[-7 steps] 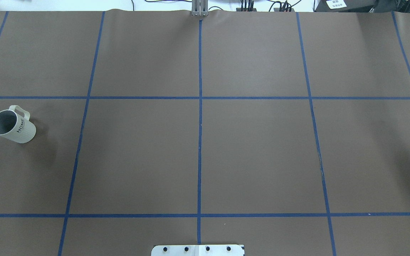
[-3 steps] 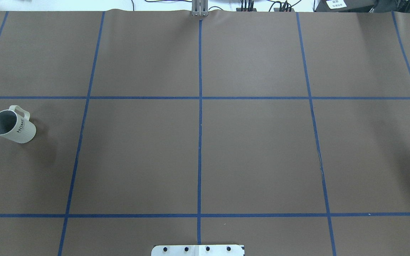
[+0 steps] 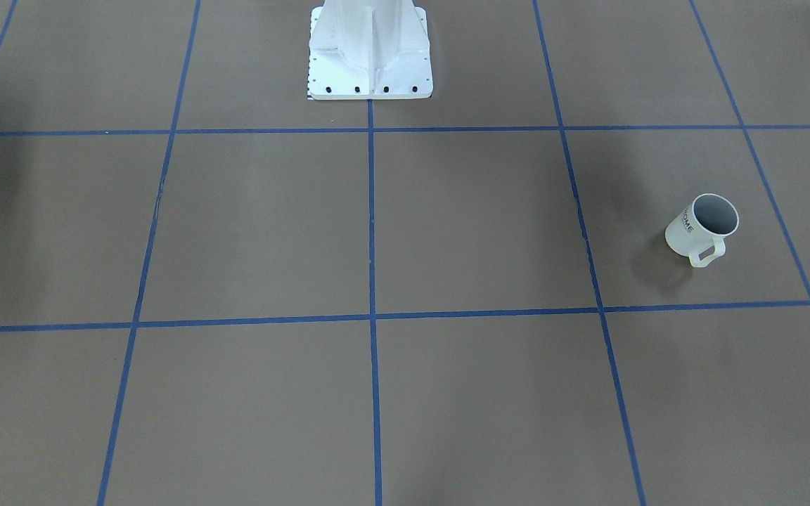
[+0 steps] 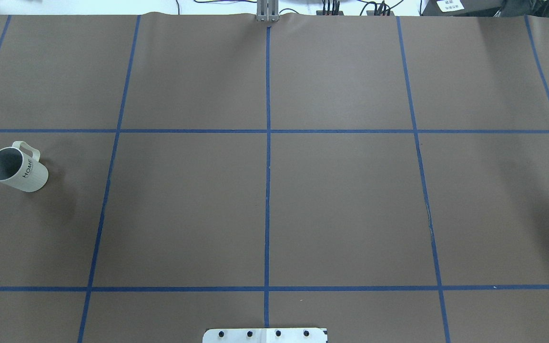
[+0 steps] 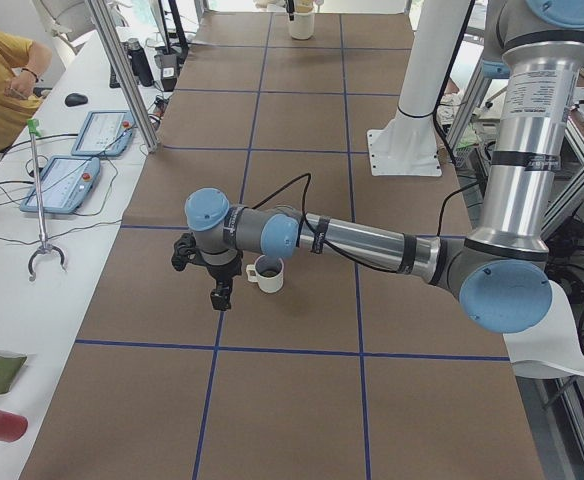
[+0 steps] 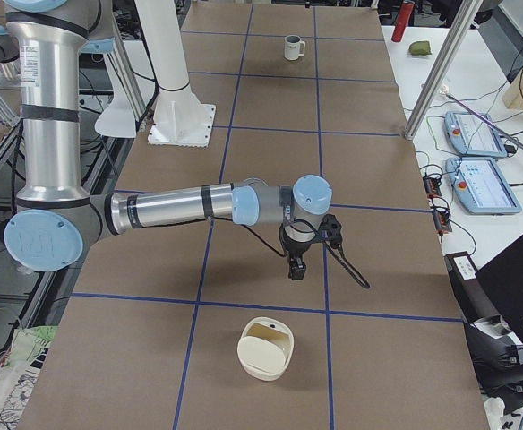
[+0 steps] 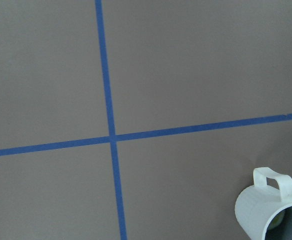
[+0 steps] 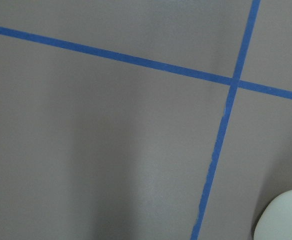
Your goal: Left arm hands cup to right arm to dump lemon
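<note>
The off-white cup [image 4: 17,169] with black "HOME" lettering stands upright at the table's left edge, its handle toward the far side. It also shows in the front view as cup [image 3: 702,228]. In the left wrist view the cup [image 7: 264,207] is at the lower right, and a sliver of the yellow-green lemon [image 7: 276,219] shows inside its mouth. From the left side, my left gripper [image 5: 215,290] hangs just beside the cup [image 5: 268,274], apart from it; I cannot tell whether it is open. My right gripper [image 6: 296,269] hovers over bare table, state unclear.
A white tub-like container [image 6: 264,349] sits on the table near my right gripper, and its rim [image 8: 285,220] shows in the right wrist view. The robot's white base [image 3: 370,53] stands mid-table. Tablets [image 5: 67,180] and a seated person are on the side bench.
</note>
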### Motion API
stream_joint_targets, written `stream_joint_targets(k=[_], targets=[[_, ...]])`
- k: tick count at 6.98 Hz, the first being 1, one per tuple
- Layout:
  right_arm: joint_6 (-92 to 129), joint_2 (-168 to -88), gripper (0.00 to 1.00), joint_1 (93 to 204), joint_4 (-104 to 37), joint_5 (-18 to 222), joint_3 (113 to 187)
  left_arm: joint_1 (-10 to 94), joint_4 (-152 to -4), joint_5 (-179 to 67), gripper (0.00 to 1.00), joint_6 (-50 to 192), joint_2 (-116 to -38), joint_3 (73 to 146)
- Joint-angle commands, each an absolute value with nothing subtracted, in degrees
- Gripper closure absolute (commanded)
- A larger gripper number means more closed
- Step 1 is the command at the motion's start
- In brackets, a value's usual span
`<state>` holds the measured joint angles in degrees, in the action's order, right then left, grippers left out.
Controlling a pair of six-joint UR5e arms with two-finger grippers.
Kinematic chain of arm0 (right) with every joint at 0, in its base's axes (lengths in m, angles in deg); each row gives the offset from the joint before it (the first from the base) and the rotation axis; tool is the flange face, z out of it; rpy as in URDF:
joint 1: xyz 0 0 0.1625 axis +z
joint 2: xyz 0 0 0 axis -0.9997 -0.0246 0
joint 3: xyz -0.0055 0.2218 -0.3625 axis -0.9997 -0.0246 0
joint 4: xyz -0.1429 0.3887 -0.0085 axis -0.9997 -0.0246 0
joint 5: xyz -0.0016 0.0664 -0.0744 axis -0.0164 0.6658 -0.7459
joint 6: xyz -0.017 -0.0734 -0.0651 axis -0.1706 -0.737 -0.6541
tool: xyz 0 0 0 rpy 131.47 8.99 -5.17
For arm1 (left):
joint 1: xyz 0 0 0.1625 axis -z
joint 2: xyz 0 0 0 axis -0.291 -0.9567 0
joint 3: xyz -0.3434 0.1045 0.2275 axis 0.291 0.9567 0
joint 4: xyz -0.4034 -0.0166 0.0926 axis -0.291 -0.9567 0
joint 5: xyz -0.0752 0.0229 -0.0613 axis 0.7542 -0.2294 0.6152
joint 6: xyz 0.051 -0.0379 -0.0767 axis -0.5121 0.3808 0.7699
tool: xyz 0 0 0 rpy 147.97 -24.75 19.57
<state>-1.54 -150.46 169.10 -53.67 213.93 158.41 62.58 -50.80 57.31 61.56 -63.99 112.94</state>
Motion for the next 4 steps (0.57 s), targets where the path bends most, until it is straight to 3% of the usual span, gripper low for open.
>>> stream_joint_targets(k=[1, 4], targets=[[-1.42, -149.76, 0.00, 167.34, -53.51, 214.12, 159.24, 57.81, -53.53, 57.78, 0.00, 71.13, -64.31, 112.76], [-1.60, -148.62, 0.00, 167.34, -53.51, 213.95, 159.16, 52.18, -58.71, 57.43, 0.00, 76.10, -62.38, 114.26]])
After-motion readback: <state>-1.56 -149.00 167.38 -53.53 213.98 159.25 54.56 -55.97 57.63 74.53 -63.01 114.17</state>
